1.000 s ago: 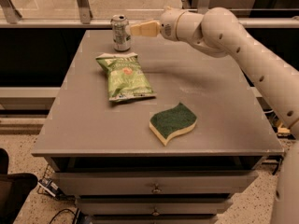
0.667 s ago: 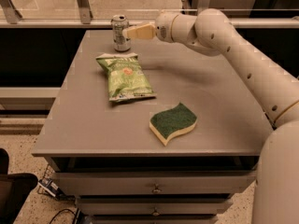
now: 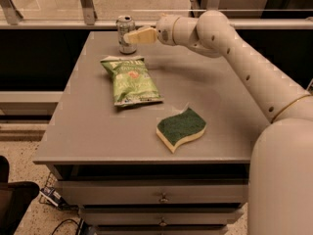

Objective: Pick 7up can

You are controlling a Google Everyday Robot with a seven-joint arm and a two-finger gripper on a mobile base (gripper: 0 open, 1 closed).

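Observation:
The 7up can (image 3: 125, 24) is a small silvery can with a pull-tab top. It stands upright at the far left corner of the grey table (image 3: 93, 131). My gripper (image 3: 131, 36) reaches in from the right at the height of the can's middle. Its cream tip overlaps the can's front right side in the camera view. I cannot tell whether it touches the can. The white arm (image 3: 244, 58) stretches across the table's far right part.
A green crinkled chip bag (image 3: 131, 80) lies flat just in front of the can. A green and yellow sponge (image 3: 181, 128) lies near the table's front right. Drawers (image 3: 161, 198) sit under the tabletop. A railing (image 3: 88, 4) runs behind the table.
My gripper has moved left and slightly down, from just right of the can to overlapping its side. The can, chip bag and sponge have not moved.

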